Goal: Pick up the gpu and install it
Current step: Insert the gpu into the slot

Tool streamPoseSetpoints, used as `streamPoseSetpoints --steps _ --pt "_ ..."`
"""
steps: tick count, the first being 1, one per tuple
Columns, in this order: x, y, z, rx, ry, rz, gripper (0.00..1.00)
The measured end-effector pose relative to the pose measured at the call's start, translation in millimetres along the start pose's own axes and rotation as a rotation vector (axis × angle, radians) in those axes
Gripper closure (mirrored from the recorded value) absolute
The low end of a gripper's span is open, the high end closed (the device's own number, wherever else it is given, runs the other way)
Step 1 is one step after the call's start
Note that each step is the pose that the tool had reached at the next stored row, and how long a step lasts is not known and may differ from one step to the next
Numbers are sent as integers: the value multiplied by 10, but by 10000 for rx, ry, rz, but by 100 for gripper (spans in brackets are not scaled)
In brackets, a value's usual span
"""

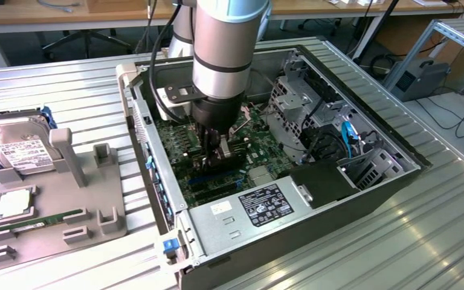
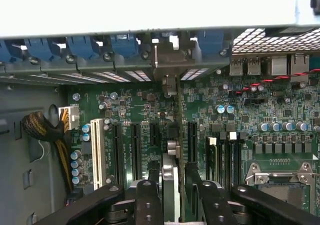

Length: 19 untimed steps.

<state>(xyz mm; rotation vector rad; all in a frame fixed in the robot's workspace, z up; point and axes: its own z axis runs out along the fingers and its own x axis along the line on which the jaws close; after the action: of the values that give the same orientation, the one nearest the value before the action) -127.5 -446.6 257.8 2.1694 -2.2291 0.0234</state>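
Note:
The gpu (image 2: 179, 116) stands on edge in a motherboard slot, seen edge-on in the wrist view, its bracket end reaching the rear slot openings of the computer case (image 1: 353, 199). My gripper (image 2: 172, 202) straddles the card's top edge, its black fingers (image 2: 148, 195) on either side with a slight gap showing, so it is open. In the exterior view the gripper (image 1: 215, 158) is low inside the open case, over the green motherboard (image 1: 256, 145).
A grey parts holder (image 1: 58, 199) at the exterior view's left carries a hard drive (image 1: 19, 148), a CPU (image 1: 14, 204) and a RAM stick (image 1: 43, 220). Inside the case, the power supply (image 1: 256, 208), drive cage (image 1: 296, 96) and a cable bundle (image 2: 40, 127) crowd the motherboard.

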Motion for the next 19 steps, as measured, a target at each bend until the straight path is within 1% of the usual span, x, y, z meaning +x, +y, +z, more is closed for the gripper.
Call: streamPoseSetpoints --steps 4,6,7,9,10,12,13,14,16,18,19 --pt "1 0 -21 -3 4 0 66" --pt "2 1 -89 0 1 -1 66" --pt "2 1 -149 -1 2 -1 66" --pt "0 3 -231 -1 4 -1 66" --pt "-1 3 -255 -1 5 0 66" --pt "-1 2 -264 0 2 -1 66" --pt "-3 -18 -265 -13 3 0 66" --pt "-3 -42 -267 -39 6 -1 67" --pt "-5 -129 -267 -132 8 -5 80" --pt "-7 -213 -268 -225 10 -8 80" --pt "-8 -260 -269 -281 12 -10 86"
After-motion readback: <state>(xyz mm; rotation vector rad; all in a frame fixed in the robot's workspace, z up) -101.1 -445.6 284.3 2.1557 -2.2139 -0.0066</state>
